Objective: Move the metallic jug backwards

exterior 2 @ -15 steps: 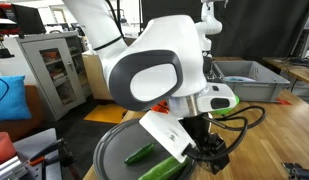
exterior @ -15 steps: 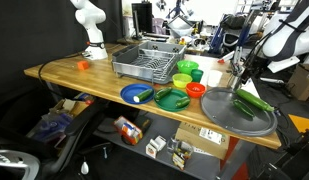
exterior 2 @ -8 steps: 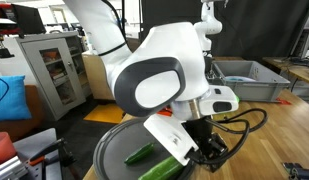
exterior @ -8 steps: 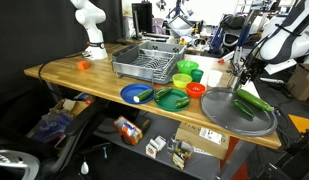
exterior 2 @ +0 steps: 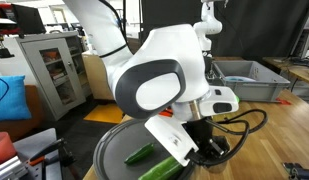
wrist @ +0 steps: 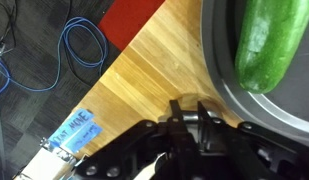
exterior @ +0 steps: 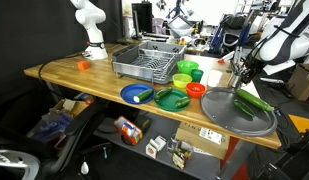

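Wooden table [exterior: 84, 75] across a busy lab, and all the action is at the big round tray [exterior: 222, 112], where the arm has its gripper [exterior: 241, 82] down low, just beside the tray's rim. In the wrist view that rim curves along one side, with a cucumber [wrist: 274, 40] lying inside the tray. On the side away from the tray there is bare wood, then the table's edge, then floor [wrist: 34, 90]. Now, the jug: I can pick it out in only one exterior view (the arm's white body fills the other, and the gripper is a dark mass at the wrist camera). My best read is that it stands right at the fingertips, on the wood just beside the tray. The jaws are clamped on the jug. I cannot tell its pose: spout and handle direction are hidden. I'd guess it stands upright, long axis vertical, but that is only a guess. What could go wrong? A thin grip on a smooth metal wall could let it twist or slip as it travels, and a small upright jug tips easily if it is dragged instead of lifted. Swing toward the tray and it clips the rim or the cucumber. Drift away from the tray and the table edge is near, with only floor below. A low carry risks catching the rim too.
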You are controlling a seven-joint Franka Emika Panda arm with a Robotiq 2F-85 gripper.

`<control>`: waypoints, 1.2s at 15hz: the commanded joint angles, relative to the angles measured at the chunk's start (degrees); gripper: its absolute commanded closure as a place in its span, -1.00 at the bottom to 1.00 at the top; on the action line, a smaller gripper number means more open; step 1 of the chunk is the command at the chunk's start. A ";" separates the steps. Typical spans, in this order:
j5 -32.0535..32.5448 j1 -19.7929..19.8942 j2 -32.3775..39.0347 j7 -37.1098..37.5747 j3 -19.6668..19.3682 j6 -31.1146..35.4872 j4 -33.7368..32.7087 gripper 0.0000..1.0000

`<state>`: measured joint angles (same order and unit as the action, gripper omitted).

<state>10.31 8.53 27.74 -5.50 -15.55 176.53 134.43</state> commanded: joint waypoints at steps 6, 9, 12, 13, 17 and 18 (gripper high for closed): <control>-0.48 -2.21 -2.17 0.84 -2.03 3.11 1.77 0.91; -0.02 -6.49 -4.33 2.63 -5.93 1.56 1.73 0.91; 1.98 -15.02 -5.49 5.96 -13.84 -0.15 0.57 0.91; 2.39 -17.89 -5.58 6.99 -16.25 -0.42 0.08 0.91; 1.86 -25.10 -5.44 8.73 -20.94 -3.17 -2.77 0.91; 1.59 -26.01 -5.29 8.85 -21.17 -4.18 -3.84 0.91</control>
<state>11.12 -14.62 22.43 2.04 -34.64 175.83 132.76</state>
